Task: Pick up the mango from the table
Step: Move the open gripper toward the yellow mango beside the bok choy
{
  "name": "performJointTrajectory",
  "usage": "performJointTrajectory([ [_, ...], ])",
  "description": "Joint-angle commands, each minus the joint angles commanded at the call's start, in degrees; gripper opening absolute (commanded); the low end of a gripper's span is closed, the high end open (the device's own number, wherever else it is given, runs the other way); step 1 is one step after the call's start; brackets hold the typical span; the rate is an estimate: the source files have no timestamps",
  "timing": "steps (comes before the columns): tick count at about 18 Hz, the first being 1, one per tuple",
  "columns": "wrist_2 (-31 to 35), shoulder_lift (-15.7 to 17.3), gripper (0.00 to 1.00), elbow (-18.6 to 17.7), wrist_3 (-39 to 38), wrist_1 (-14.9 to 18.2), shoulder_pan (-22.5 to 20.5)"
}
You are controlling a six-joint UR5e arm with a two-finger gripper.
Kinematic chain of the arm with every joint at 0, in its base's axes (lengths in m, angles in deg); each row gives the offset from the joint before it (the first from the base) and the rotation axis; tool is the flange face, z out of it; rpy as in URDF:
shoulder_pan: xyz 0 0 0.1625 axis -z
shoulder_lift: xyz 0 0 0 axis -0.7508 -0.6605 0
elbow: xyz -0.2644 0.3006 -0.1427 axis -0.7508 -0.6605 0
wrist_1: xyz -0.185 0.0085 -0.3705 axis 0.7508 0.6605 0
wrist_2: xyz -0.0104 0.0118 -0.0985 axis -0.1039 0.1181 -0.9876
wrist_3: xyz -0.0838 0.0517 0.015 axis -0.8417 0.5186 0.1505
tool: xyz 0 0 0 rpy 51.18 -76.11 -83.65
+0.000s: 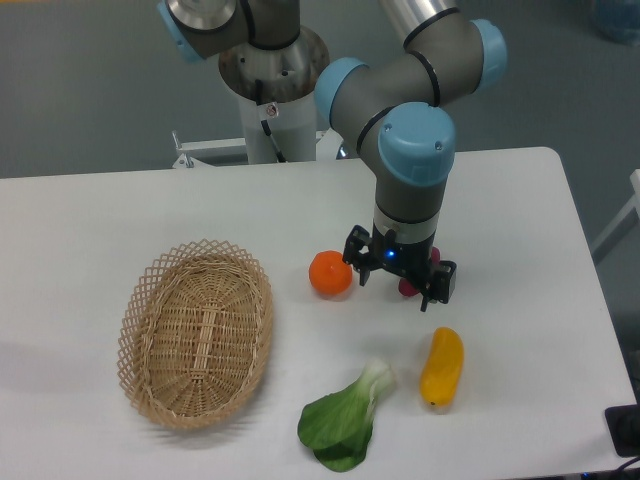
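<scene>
The mango (442,368) is a smooth yellow-orange elongated fruit lying on the white table (90,220) near the front right. My gripper (397,288) hangs pointing down a little behind and left of the mango, apart from it. Its two dark fingers (357,262) stand spread, and nothing is held between them. A small dark-red thing (408,287) sits on the table right under the gripper, partly hidden by it.
A round orange (331,274) lies just left of the gripper. A woven wicker basket (140,330) sits at the front left. A leafy green vegetable (345,420) lies left of the mango near the front edge. The robot base (272,90) stands behind the table.
</scene>
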Motion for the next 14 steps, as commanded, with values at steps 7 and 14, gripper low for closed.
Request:
performJointTrajectory([
  [7,0.1,-2.5,1.00,0.3,0.6,-5.2,-0.2],
  [14,0.2,-8.0,1.00,2.0,7.8,-11.8,-2.3],
])
